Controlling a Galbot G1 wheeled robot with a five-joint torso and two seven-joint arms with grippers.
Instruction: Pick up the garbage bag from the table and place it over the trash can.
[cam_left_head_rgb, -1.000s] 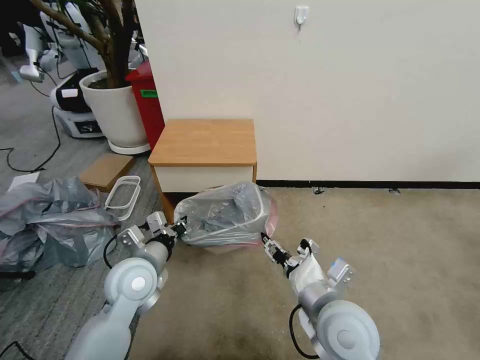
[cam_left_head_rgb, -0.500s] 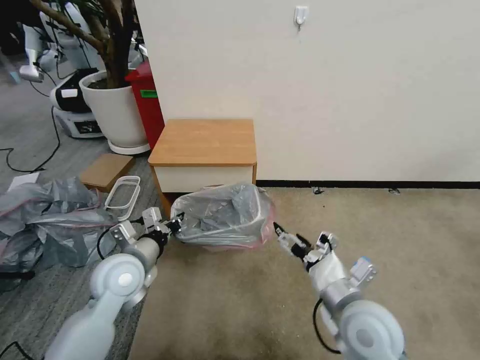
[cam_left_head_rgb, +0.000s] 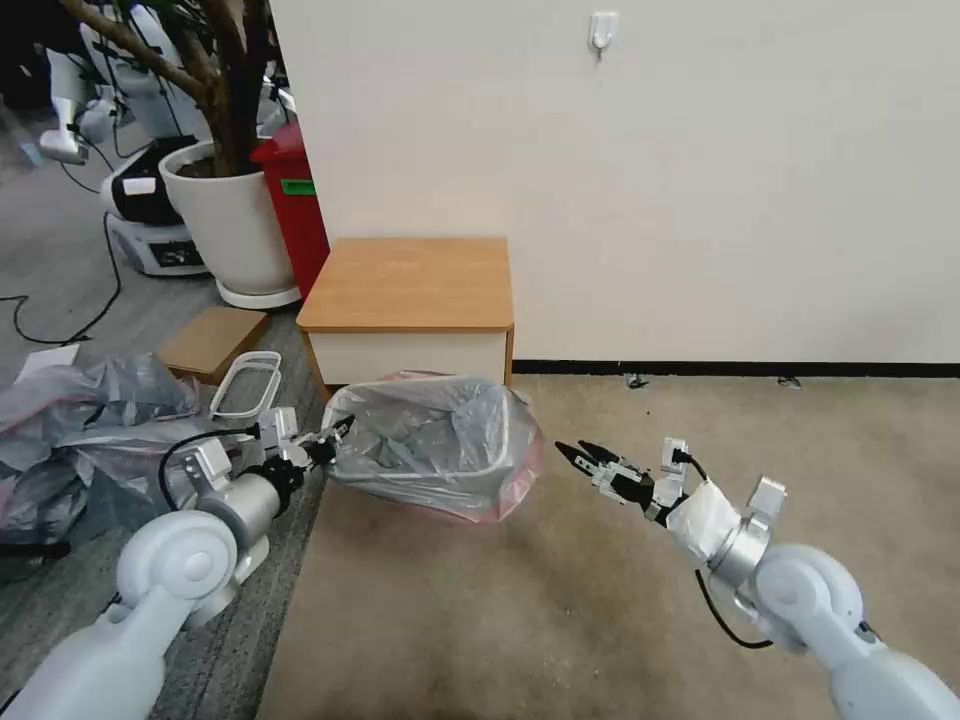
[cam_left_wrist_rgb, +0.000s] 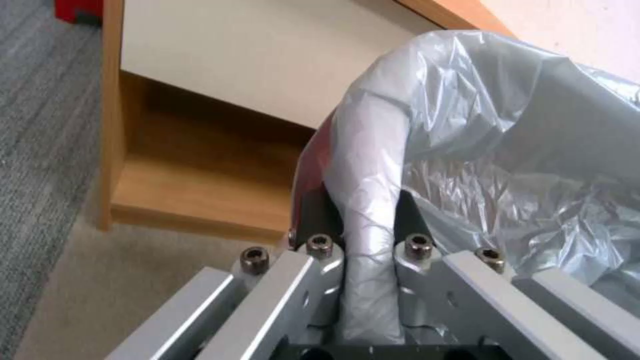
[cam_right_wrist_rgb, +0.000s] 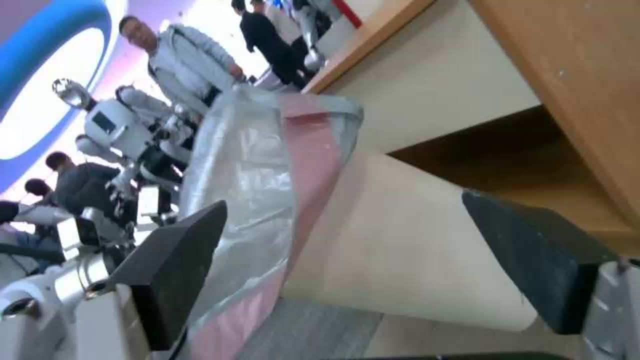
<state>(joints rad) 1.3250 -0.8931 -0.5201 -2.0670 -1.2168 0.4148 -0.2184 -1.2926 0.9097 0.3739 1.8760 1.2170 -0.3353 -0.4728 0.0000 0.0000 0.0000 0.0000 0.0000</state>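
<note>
The garbage bag (cam_left_head_rgb: 430, 450) is draped over the trash can (cam_right_wrist_rgb: 400, 250), on the carpet just before the bench (cam_left_head_rgb: 408, 283). I judge the film feather-light, soft and slippery, easily torn; the pink rim band is the sensible place to take it. My left claw (cam_left_head_rgb: 325, 440) is clamped on the bag-covered rim at the can's left edge, arm reaching low from the left. My right claw (cam_left_head_rgb: 580, 456) hangs wide open and empty, apart from the can's right side, fingertips toward it.
</note>
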